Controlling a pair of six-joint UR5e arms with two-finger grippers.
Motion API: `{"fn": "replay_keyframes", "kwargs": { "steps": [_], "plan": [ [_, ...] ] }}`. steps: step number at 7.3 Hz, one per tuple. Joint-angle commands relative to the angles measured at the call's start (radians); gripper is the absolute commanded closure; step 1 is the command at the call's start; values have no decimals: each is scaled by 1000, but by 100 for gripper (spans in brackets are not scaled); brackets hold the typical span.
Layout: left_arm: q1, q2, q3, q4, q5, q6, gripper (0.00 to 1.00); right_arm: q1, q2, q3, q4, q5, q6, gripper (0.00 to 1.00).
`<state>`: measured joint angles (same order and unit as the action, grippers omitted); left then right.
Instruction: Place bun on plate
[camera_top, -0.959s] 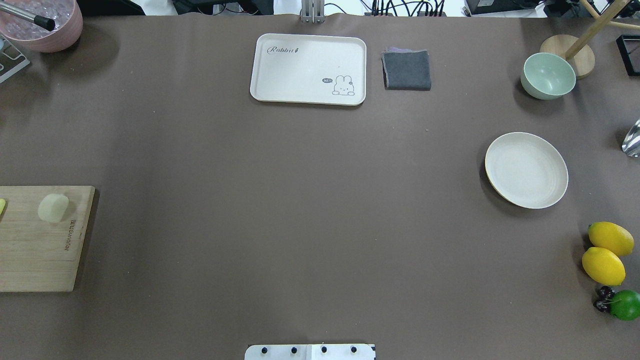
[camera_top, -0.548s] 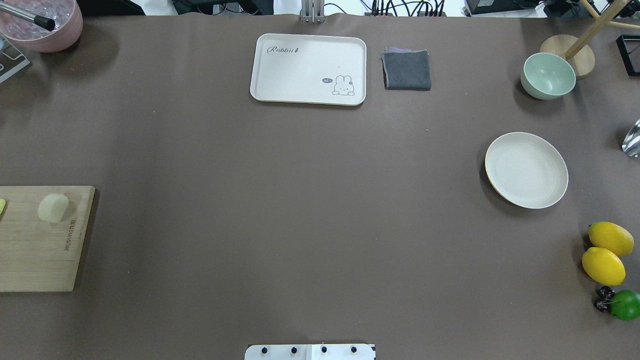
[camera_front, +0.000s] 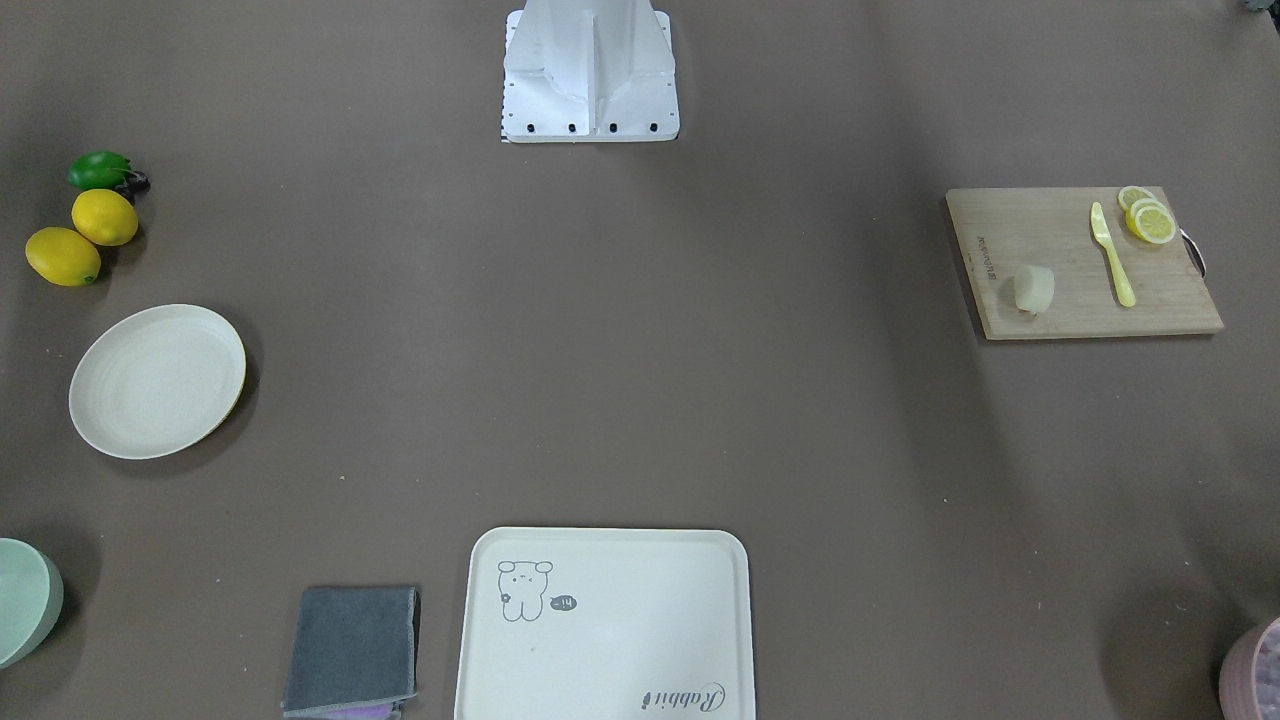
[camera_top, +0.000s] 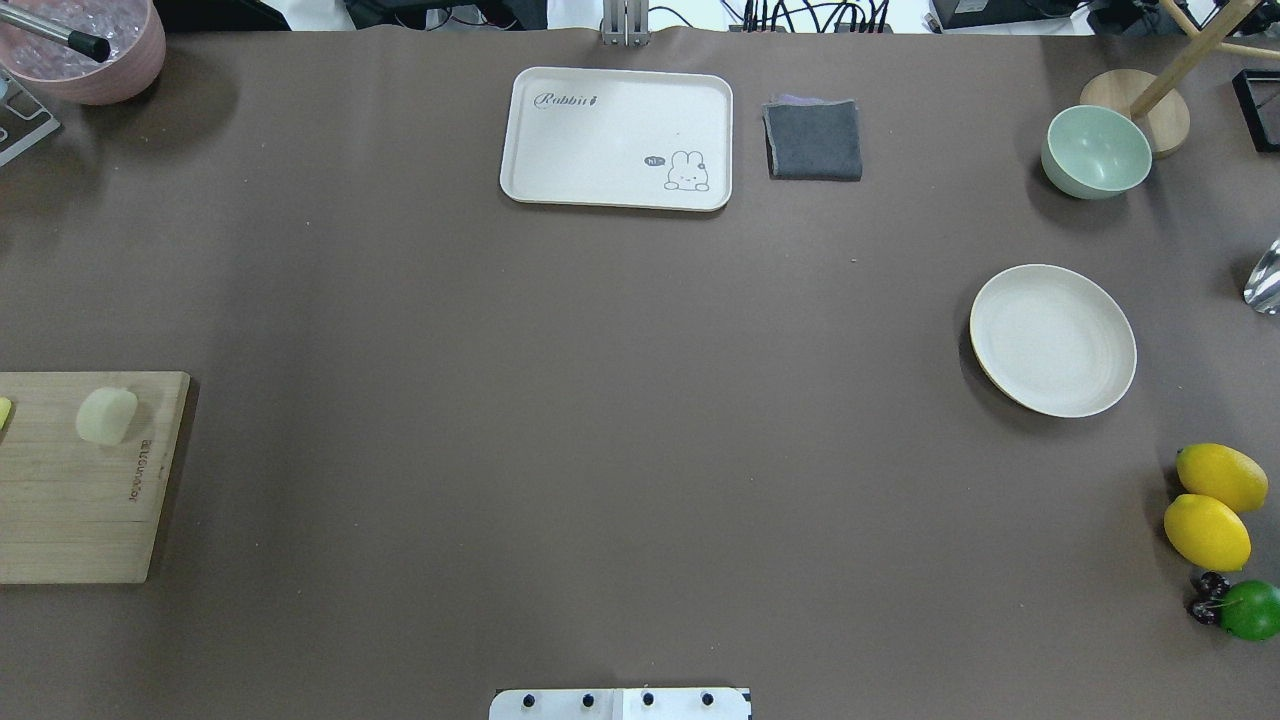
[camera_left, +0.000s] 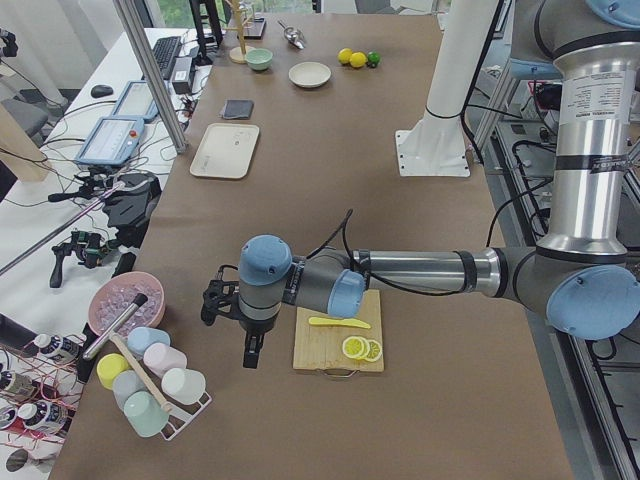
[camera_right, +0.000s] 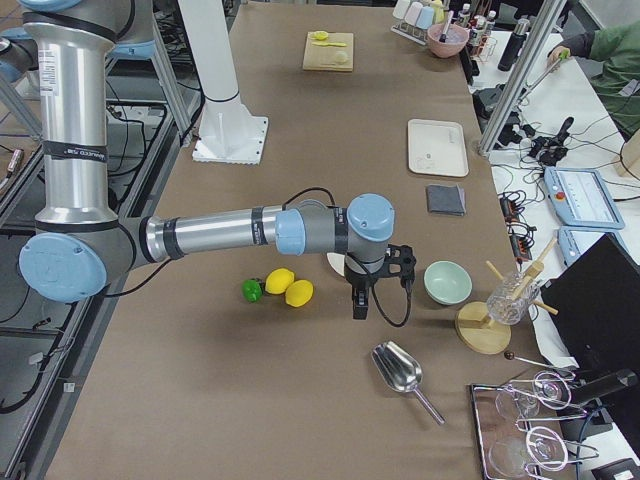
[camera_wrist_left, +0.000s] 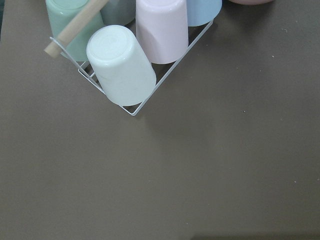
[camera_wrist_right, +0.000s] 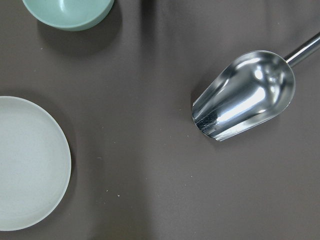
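The bun (camera_top: 106, 416), a small pale rounded block, lies on the wooden cutting board (camera_top: 70, 500) at the table's left edge; the front-facing view shows the bun (camera_front: 1034, 289) beside a yellow knife (camera_front: 1112, 255) and lemon slices (camera_front: 1148, 218). The round cream plate (camera_top: 1052, 340) sits bare at the right, also seen as the plate (camera_front: 157, 381) and the plate (camera_wrist_right: 25, 165). My left gripper (camera_left: 250, 350) hangs beyond the board's end near the cup rack. My right gripper (camera_right: 360, 305) hangs past the plate. Only the side views show them, so I cannot tell whether either is open.
A cream tray (camera_top: 616, 138) and a grey cloth (camera_top: 813, 140) lie at the far edge. A green bowl (camera_top: 1096, 150), two lemons (camera_top: 1212, 505), a lime (camera_top: 1250, 609) and a metal scoop (camera_wrist_right: 245, 95) are at the right. A rack of cups (camera_wrist_left: 130, 55) stands at the left end.
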<state>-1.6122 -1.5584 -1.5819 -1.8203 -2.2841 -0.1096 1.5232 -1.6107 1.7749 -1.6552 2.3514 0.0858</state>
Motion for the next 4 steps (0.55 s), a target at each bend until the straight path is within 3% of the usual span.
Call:
{"fn": "replay_keyframes", "kwargs": {
  "steps": [1,4],
  "plan": [
    [0,0,-3,-1,0,-1,2,0,0,0,0,0,0,0],
    [2,-2,-1,-2,-2,1,2,-2,8,-3,0,0,0,0]
  ]
}}
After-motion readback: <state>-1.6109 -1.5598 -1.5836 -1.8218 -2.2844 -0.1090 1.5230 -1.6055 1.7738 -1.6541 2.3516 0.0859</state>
